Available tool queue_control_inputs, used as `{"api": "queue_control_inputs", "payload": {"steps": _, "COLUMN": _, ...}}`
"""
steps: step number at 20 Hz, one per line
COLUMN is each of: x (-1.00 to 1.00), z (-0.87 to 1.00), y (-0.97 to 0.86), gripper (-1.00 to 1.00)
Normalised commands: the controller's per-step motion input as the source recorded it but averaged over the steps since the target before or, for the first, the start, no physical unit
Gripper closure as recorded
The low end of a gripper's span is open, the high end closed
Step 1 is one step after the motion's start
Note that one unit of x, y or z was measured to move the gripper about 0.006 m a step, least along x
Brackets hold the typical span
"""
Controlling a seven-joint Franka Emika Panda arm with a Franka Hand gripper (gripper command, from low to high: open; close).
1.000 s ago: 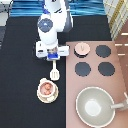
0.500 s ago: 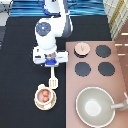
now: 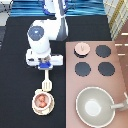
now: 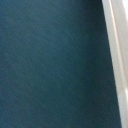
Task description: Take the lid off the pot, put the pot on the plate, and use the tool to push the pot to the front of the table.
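Note:
My gripper (image 3: 45,64) hangs over the black table (image 3: 17,75), left of the stove in the exterior view, shut on the handle of the cream-white tool (image 3: 46,81). The tool points toward the exterior view's bottom, and its slotted head touches the top rim of the pot (image 3: 42,101). The pot shows reddish contents and sits uncovered on the cream-yellow plate (image 3: 36,110), near the bottom edge. The lid (image 3: 81,48) lies on the stove's top-left burner. The wrist view shows only dark surface and a pale strip (image 4: 116,60) that I cannot identify.
The brownish-pink stove (image 3: 92,59) fills the exterior view's right, with black burners (image 3: 103,51). A large grey-beige sink basin with a tap sits at its bottom right. The robot's white arm (image 3: 47,32) reaches down from the top.
The gripper and the tool have moved toward the exterior view's bottom. The pot on its plate has slid the same way, ahead of the tool's head.

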Motion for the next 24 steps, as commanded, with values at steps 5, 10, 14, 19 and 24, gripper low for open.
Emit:
{"api": "queue_control_inputs", "payload": {"steps": 5, "x": 0.61, "z": 0.08, "y": -0.36, "gripper": 1.00}}
{"api": "queue_control_inputs", "payload": {"steps": 10, "x": 0.98, "z": 0.19, "y": 0.18, "gripper": 1.00}}
{"api": "queue_control_inputs", "payload": {"steps": 14, "x": 0.79, "z": 0.34, "y": 0.38, "gripper": 1.00}}
{"api": "queue_control_inputs", "payload": {"steps": 19, "x": 0.81, "z": 0.41, "y": 0.39, "gripper": 1.00}}
{"api": "queue_control_inputs", "payload": {"steps": 24, "x": 0.98, "z": 0.41, "y": 0.18, "gripper": 1.00}}
